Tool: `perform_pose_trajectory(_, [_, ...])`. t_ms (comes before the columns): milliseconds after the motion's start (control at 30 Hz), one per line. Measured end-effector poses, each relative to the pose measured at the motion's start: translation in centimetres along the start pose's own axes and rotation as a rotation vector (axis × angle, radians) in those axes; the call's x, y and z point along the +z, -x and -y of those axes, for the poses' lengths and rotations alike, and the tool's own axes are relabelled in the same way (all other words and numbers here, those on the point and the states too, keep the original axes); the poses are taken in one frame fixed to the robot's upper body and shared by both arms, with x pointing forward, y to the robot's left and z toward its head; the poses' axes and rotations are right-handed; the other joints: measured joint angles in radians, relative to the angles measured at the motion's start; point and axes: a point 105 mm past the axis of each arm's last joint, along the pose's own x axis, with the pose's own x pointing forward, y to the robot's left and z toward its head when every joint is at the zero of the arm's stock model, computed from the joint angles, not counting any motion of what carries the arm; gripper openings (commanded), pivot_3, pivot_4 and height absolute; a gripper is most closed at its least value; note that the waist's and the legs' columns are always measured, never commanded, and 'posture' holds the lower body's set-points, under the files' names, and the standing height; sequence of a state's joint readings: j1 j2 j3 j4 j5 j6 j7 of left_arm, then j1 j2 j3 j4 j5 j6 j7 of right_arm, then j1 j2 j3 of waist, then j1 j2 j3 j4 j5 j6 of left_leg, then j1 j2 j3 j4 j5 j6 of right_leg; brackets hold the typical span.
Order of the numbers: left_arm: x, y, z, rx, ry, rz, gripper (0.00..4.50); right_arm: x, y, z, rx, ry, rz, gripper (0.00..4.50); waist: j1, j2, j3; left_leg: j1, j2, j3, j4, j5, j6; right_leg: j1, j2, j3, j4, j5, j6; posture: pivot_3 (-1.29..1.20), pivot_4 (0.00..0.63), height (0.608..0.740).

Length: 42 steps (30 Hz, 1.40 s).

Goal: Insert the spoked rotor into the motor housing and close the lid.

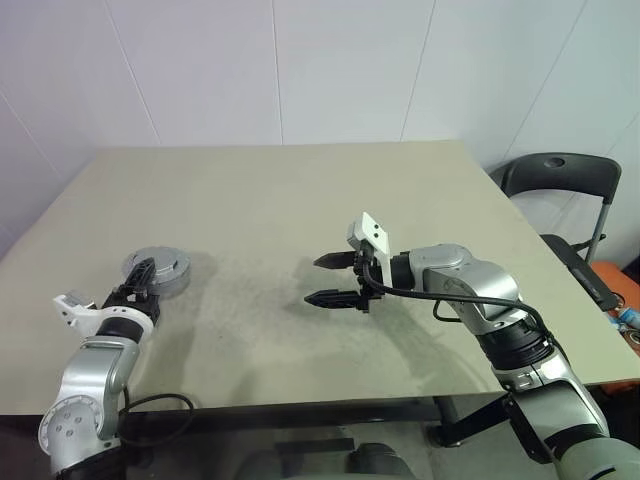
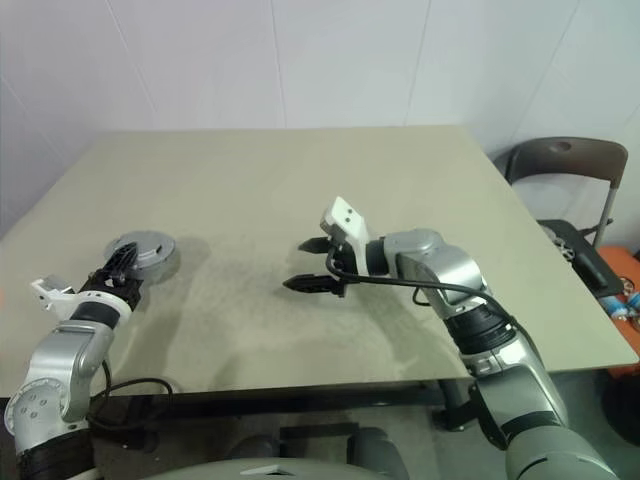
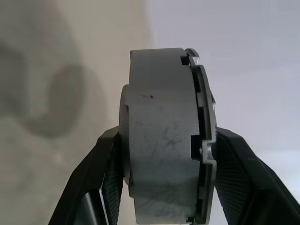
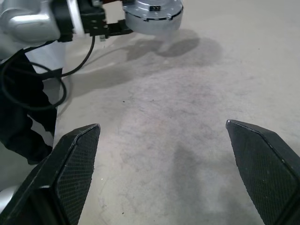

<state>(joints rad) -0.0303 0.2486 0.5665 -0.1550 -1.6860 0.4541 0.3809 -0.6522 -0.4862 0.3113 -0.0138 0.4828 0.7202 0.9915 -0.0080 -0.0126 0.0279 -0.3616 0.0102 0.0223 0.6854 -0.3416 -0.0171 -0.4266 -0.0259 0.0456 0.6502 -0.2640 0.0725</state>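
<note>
From the head cameras, the left hand is closed on the motor housing, which carries the lid on top; the assembly sits between its two black fingers, above the table. The right hand hangs well apart from it over the table's middle, its fingers spread wide with nothing between them.

In the left wrist view, the motor housing stands edge-on, pinched between both fingers, the notched lid against one finger's side.

In the right wrist view, the right hand's fingers stand wide apart over bare table; beyond them the left hand grips the motor housing.
</note>
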Motion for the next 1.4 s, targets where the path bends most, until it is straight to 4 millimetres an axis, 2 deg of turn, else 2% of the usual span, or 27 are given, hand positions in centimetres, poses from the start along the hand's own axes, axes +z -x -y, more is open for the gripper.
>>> perform_pose_trajectory(167, [0.1,-0.8,-0.4,0.079,-0.017,0.018,2.32,-0.1,0.0,0.0,0.0,0.001,-0.002,4.5,-0.002,0.0,0.0,0.003,0.0,0.0,0.0,0.0,0.0,0.003,0.0,0.0,0.0,0.0,0.0,0.0,0.0,0.74])
perform_pose_trajectory(633, [-0.3,-1.0,-1.9,0.258,-0.028,0.035,2.32,-0.2,-0.2,0.0,-0.007,0.009,-0.005,4.5,-0.002,-0.001,0.0,0.004,-0.001,0.0,0.0,0.0,0.0,0.004,0.0,0.0,0.0,0.0,0.0,0.0,0.0,0.74])
perform_pose_trajectory(667, [-0.4,-1.0,-2.0,0.264,-0.029,0.033,3.02,-0.2,-0.2,0.0,-0.007,0.009,-0.006,4.5,-0.002,-0.001,0.0,0.004,-0.001,0.0,0.0,0.0,0.0,0.004,0.0,0.0,0.0,0.0,0.0,0.0,0.0,0.74])
perform_pose_trajectory(700, [-0.4,-1.0,-2.0,0.267,-0.029,0.032,3.19,-0.3,-0.2,0.0,-0.007,0.01,-0.006,4.5,-0.002,-0.001,0.0,0.004,-0.001,0.0,0.0,0.0,0.0,0.004,0.0,0.0,0.0,0.0,0.0,0.0,0.0,0.74])
perform_pose_trajectory(833, [-0.5,-0.8,-2.1,0.292,-0.033,0.029,4.48,-0.3,-0.2,0.0,-0.007,0.012,-0.01,4.5,-0.002,-0.001,-0.001,0.005,-0.001,0.0,0.0,0.0,0.0,0.004,0.0,0.0,0.0,0.0,0.0,0.0,0.0,0.74])
perform_pose_trajectory(1133, [-1.1,1.0,-2.4,0.37,-0.011,0.076,4.48,-0.4,-0.2,0.0,-0.005,0.016,-0.018,4.5,-0.003,-0.001,-0.001,0.005,-0.001,0.0,0.0,0.0,-0.001,0.005,-0.001,0.001,0.0,0.0,0.0,0.0,0.0,0.74])
perform_pose_trajectory(1267, [-2.3,2.6,-3.0,0.425,-0.047,0.044,4.48,-0.5,-0.1,0.1,-0.005,0.017,-0.023,4.5,-0.002,-0.001,-0.001,0.005,-0.001,0.0,0.0,0.0,0.0,0.005,-0.001,0.001,0.0,0.0,0.0,0.0,0.0,0.74])
perform_pose_trajectory(1400, [-3.3,3.6,-2.7,0.452,-0.075,0.013,4.48,-0.6,-0.1,0.1,-0.004,0.02,-0.028,4.5,-0.002,-0.001,-0.001,0.007,-0.001,0.0,0.0,0.0,0.0,0.007,-0.001,0.001,0.0,0.0,0.0,0.0,0.0,0.74])
